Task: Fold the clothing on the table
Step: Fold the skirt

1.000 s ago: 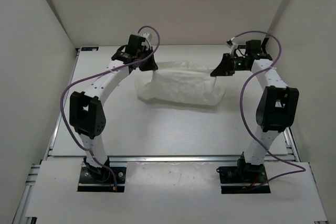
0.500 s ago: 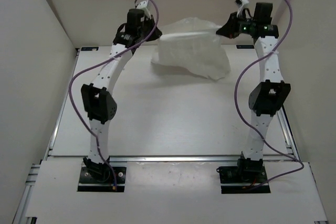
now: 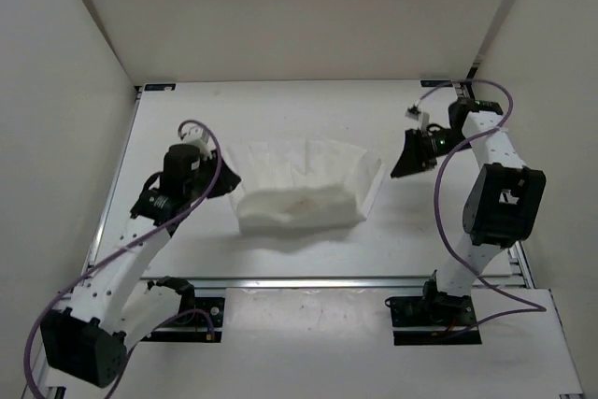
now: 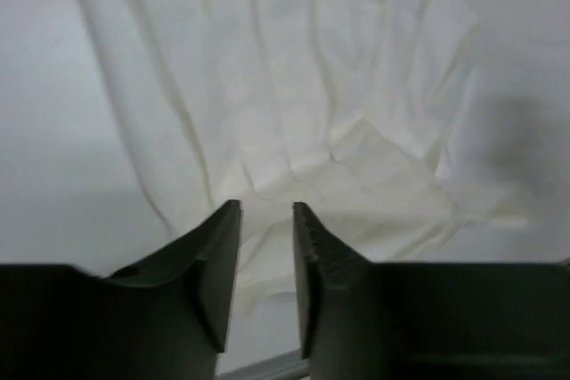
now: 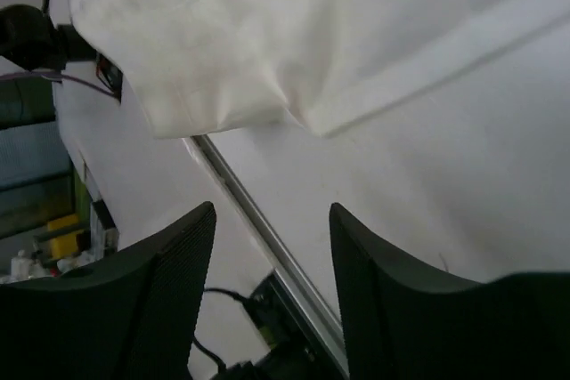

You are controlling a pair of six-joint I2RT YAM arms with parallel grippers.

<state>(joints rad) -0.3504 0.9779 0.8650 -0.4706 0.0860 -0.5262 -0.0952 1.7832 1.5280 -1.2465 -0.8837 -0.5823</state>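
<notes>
The white clothing [image 3: 308, 186] is still dropping onto the table [image 3: 280, 254], with a thicker doubled band along its near edge. My left gripper [image 3: 227, 184] sits at the clothing's left edge. In the left wrist view the left gripper [image 4: 267, 211] is open with a narrow gap and nothing between its fingers, and the creased clothing [image 4: 294, 104] spreads out just ahead. My right gripper [image 3: 402, 163] hangs just off the clothing's right edge. In the right wrist view the right gripper [image 5: 272, 211] is open wide and empty, with the clothing [image 5: 267, 33] beyond its tips.
White walls [image 3: 56, 91] enclose the table on the left, back and right. A silver rail [image 3: 308, 280] runs along the near edge in front of the two arm bases. The left arm's elbow [image 3: 79, 352] sticks out at the bottom left.
Both grippers carried the clothing up at the far side, then brought it toward the near side, lowered it and opened. The clothing is still settling onto the table and the left arm has pulled back low.
</notes>
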